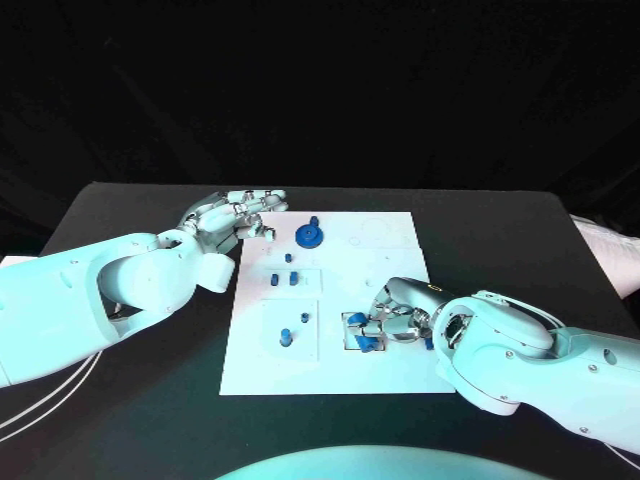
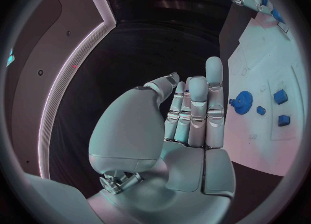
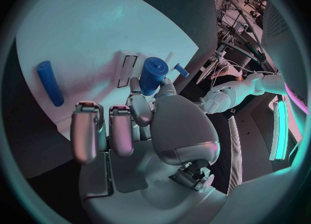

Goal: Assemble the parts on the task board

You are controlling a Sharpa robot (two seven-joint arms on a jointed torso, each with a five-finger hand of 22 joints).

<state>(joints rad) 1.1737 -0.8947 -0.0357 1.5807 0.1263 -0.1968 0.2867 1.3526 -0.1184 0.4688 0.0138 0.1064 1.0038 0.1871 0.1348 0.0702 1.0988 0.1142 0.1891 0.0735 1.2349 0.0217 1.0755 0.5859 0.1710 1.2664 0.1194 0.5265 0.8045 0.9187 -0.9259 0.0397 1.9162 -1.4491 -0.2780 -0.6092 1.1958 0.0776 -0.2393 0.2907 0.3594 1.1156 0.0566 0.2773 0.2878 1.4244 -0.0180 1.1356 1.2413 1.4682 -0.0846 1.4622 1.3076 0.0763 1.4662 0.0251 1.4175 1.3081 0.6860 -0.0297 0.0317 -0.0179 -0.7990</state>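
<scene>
- The right hand [image 1: 400,318] is nearest, well above the near right part of the white task board [image 1: 392,375]. Its fingers are curled in. In the right wrist view a short blue cylinder [image 3: 153,75] stands between the thumb and one finger [image 3: 135,99], so this hand pinches it.
- In the head view some small blue parts [image 1: 359,328] show at this hand, touching or just beside its fingers; I cannot tell how many.
- In the right wrist view a long blue peg [image 3: 49,82] lies flat on the white board, apart from the hand. A small blue pin [image 3: 181,70] is just beyond the held cylinder.
- On the near left part of the board a blue peg [image 1: 287,339] stands in a raised square panel, and a smaller blue piece [image 1: 304,317] is just behind it.
- Further, in the middle of the board, two blue blocks [image 1: 284,279] are side by side, and one small blue piece [image 1: 289,259] is behind them.
- At the far part of the board a blue gear [image 1: 309,236] lies flat, with a small blue piece just behind it.
- The left hand [image 1: 235,218] is farthest, at the far left edge of the board, near the gear but not touching it. In the left wrist view its fingers [image 2: 197,111] are straight and pressed together, and it holds nothing.
- The black table [image 1: 522,225] is around the board on all sides.
</scene>
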